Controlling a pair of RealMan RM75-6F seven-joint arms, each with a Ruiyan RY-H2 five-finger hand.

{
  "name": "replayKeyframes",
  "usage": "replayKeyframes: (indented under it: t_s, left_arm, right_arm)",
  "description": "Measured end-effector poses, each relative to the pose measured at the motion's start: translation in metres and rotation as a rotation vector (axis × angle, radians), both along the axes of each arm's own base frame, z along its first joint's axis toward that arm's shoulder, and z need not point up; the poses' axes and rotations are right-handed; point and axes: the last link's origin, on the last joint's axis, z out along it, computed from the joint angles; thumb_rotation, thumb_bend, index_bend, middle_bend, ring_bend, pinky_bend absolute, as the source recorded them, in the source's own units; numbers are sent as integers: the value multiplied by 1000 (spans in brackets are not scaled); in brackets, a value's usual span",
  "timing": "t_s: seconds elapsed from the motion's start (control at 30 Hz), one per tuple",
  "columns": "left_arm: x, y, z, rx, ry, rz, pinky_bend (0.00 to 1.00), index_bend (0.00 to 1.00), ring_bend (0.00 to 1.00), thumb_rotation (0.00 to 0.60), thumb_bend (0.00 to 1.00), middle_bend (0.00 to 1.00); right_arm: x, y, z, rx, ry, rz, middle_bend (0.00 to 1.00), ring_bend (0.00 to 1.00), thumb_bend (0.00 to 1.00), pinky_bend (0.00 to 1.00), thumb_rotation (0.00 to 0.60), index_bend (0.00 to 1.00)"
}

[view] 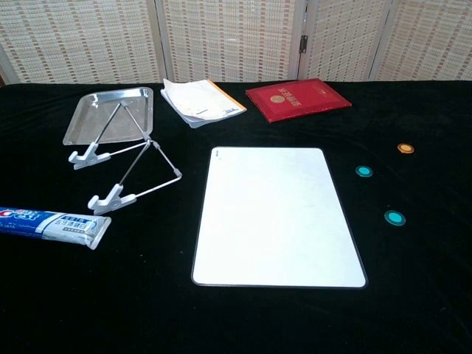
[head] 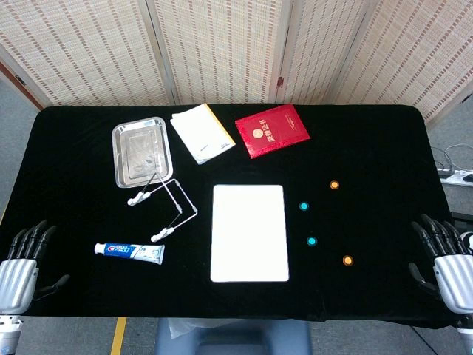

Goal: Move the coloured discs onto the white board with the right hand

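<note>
Fingers spread, right hand (head: 449, 259) holds nothing at the counter's (head: 384, 140) four o'clock edge. Nearest orange disc (head: 347, 259) lies at its nine o'clock, teal discs (head: 311, 241) beyond, white board (head: 249, 233) further left, bare. Left hand (head: 21, 262) open, empty too.

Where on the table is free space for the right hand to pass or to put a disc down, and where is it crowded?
Free: the whole white board, and the black cloth between its right edge and the two teal discs. Also right of the orange discs, toward the right hand. Crowded: left of the board, with wire stand, steel tray, toothpaste tube.
</note>
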Motion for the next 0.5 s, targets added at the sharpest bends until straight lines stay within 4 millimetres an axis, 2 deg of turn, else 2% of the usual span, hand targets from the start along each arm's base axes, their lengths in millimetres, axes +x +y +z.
replayKeyframes:
  t_s: [0.17, 0.4, 0.5]
  left_arm:
    - [-1, 9, -4, 6, 16, 2, 0, 36, 68, 600, 205, 16]
    - [-2, 11, -5, 1, 22, 6, 0, 37, 68, 600, 205, 15]
    - [-4, 11, -4, 4, 16, 10, 0, 39, 68, 600, 205, 16]
  right_arm:
    - [-3, -2, -2, -9, -9, -19, 1, 16, 450, 0, 600, 42]
    - [0, -6, -9, 9, -11, -8, 5, 26, 447, 0, 600, 43]
    - [1, -7, -13, 18, -15, 6, 15, 25, 447, 0, 600, 75]
